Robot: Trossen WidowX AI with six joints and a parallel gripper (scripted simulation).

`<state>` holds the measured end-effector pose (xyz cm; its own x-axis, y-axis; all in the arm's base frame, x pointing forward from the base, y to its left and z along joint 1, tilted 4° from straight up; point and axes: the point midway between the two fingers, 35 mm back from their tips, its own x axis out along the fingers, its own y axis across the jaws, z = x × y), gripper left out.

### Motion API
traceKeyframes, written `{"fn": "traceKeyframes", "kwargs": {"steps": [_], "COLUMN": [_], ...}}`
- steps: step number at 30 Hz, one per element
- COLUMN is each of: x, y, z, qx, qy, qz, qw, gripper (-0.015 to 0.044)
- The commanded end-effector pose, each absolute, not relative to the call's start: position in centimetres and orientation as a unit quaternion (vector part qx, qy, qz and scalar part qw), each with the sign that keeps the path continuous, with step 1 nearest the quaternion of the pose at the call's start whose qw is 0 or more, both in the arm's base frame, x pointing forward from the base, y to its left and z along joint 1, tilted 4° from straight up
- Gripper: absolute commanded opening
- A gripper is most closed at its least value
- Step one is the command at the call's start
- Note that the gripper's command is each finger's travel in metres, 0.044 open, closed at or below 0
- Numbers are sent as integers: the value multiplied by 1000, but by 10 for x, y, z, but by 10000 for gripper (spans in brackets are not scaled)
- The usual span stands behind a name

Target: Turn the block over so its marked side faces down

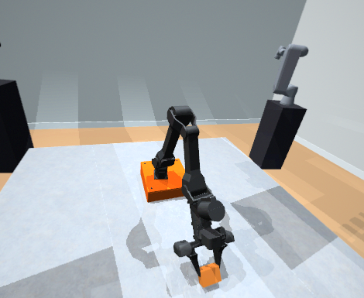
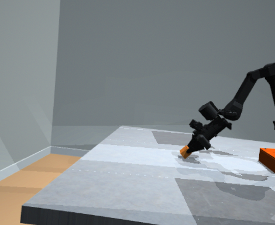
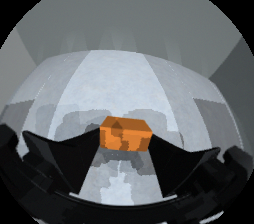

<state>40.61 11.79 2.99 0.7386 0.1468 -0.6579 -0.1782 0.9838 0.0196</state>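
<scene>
The claw [image 1: 207,263] is clamped on the orange block [image 1: 210,275], one dark finger pressed to each side of it, and the wrist view shows the block [image 3: 125,132] wedged between the two fingertips with the pale table beyond. In the exterior view the gripper [image 2: 192,148] slants down and to the left, with the block [image 2: 185,152] tilted at its tip, just above the table [image 2: 127,177]; whether a corner touches the surface cannot be told. No mark can be made out on the block's faces at this size. From the top view the block sits at the near edge of the scene, slightly right of centre, well apart from the arm's orange base plate [image 1: 163,179], which lies farther back near the middle of the table. Nothing stands on the table close to the block, only grey patches and the arm's shadow. Off the table, a black pedestal [image 1: 276,134] carrying a grey arm [image 1: 289,72] stands at the far right on the wooden floor [image 1: 331,180], and another black pedestal [image 1: 2,126] stands at the far left, both well away from the block.
</scene>
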Motion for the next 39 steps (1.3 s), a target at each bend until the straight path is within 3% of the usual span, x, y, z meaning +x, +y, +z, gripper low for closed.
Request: {"fn": "traceKeyframes", "kwargs": {"steps": [1, 23, 39], "x": [404, 389, 388], "y": [119, 111, 110], "z": [20, 13, 17], "qx": [-18, -10, -9], "qy": [327, 174, 159], "qz": [89, 87, 87], "qw": [941, 981, 983], "gripper": [0, 0, 0]}}
